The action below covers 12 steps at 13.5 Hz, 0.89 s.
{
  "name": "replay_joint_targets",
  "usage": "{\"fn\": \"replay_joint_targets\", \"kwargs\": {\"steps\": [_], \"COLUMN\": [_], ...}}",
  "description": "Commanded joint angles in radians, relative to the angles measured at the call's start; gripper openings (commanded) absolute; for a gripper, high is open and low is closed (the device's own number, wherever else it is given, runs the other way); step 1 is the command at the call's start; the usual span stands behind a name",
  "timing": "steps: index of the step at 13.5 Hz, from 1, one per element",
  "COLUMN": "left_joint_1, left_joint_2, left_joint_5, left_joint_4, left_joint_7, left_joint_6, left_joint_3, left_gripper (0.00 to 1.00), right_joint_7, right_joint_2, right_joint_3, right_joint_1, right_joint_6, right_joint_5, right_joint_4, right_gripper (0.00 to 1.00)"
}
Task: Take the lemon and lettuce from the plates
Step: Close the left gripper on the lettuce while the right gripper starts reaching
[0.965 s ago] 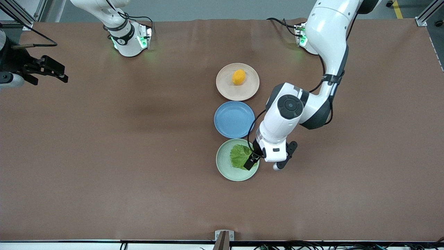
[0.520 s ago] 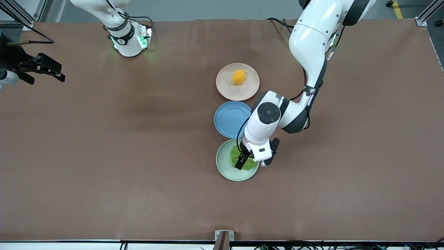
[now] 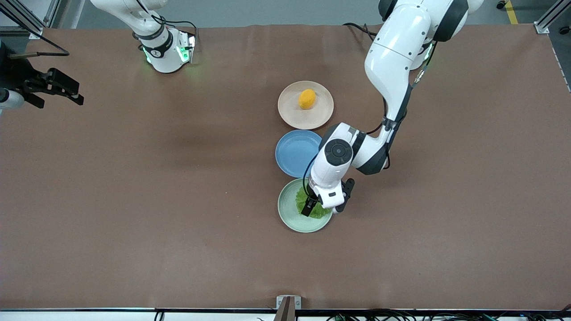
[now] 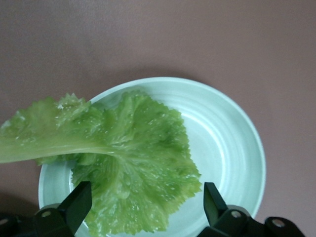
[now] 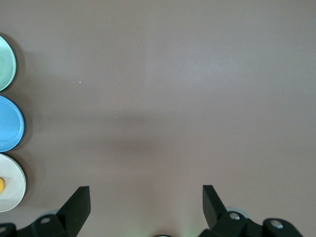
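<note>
The lettuce (image 3: 318, 212) lies on the mint green plate (image 3: 287, 213), the plate nearest the front camera. My left gripper (image 3: 313, 206) hangs open just over the leaf. In the left wrist view its fingers (image 4: 75, 202) straddle the crinkled lettuce (image 4: 133, 158), whose paler stem end sticks out past the plate's rim (image 4: 232, 143). The lemon (image 3: 307, 98) sits on the beige-pink plate (image 3: 285, 110), farthest from the front camera. My right gripper (image 3: 71, 91) waits open over bare table at the right arm's end, nothing between its fingers (image 5: 79, 205).
An empty blue plate (image 3: 292, 154) lies between the two task plates, partly under my left arm's wrist (image 3: 339, 151). The right wrist view catches the edges of the mint green plate (image 5: 6, 61), the blue plate (image 5: 10, 123) and the beige-pink plate (image 5: 12, 182).
My left arm has come down, lowering its open gripper closer over the lettuce. The right gripper shifted slightly, then held still.
</note>
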Motion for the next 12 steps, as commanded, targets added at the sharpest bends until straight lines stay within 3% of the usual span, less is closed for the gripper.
{"fn": "replay_joint_targets", "kwargs": {"steps": [1,4,9,12], "left_joint_1": [-0.018,-0.018,-0.018,-0.018], "left_joint_2": [0.02,0.02,0.022,0.022], "left_joint_5": [-0.01,-0.008,-0.008,-0.008], "left_joint_4": [0.021,0.018,0.009,0.004], "left_joint_7": [-0.009,-0.008,-0.008,-0.006], "left_joint_6": [-0.002,-0.008,-0.01,-0.013], "left_joint_3": [0.01,0.008,0.008,0.008], "left_gripper": [1.0,0.97,0.75,0.77], "right_joint_7": [0.012,0.01,0.007,0.002], "right_joint_2": [-0.016,-0.016,0.02,0.085], "right_joint_3": [-0.003,-0.003,-0.009,-0.009], "right_joint_1": [0.008,0.006,-0.006,-0.008], "right_joint_6": [-0.023,-0.025,-0.019,0.038], "right_joint_5": [-0.013,-0.014,-0.011,-0.014], "right_joint_4": [-0.009,-0.009,-0.009,-0.007], "right_gripper": [1.0,1.0,1.0,1.0]}}
